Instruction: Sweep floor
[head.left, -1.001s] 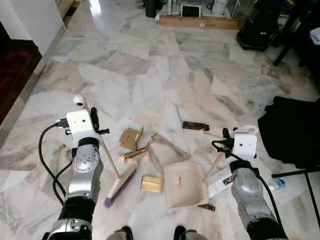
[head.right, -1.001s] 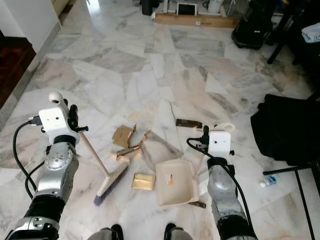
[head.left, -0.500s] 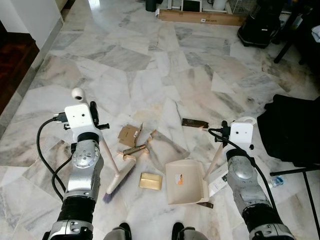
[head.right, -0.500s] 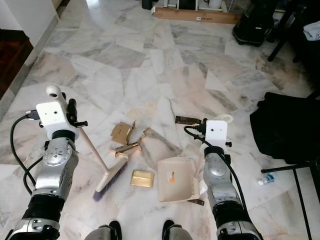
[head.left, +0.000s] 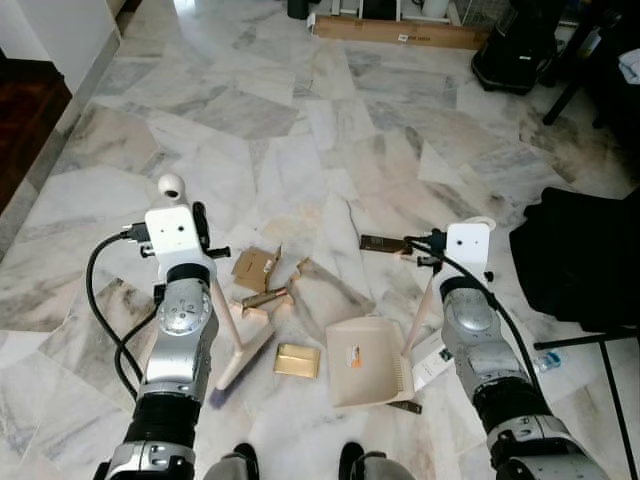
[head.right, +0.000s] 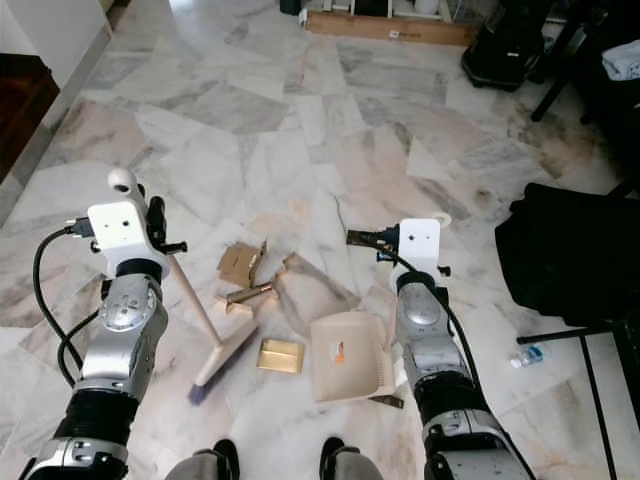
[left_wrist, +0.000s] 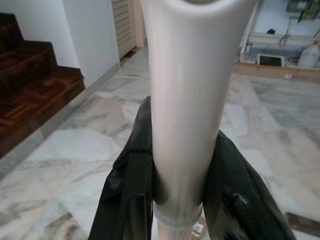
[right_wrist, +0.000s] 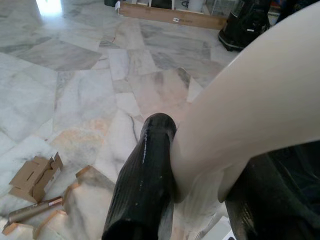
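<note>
A cream long-handled broom (head.left: 232, 340) is pinched by the left gripper (left_wrist: 175, 200) left of the cream plastic dustpan (head.left: 366, 362), whose handle is clamped by the right gripper (right_wrist: 200, 200); a flat gold box (head.left: 298, 361) lies between.

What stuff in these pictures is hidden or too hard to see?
- The broom bristles: left eye view, the left arm covers part of the brush head.
- The white packet: left eye view, half behind the right arm; print too small to read.
- The plastic bottle: partly behind a chair leg, label too small.
- The left gripper and right gripper: wrist views, the broom and dustpan handles block part of the floor beyond.
</note>
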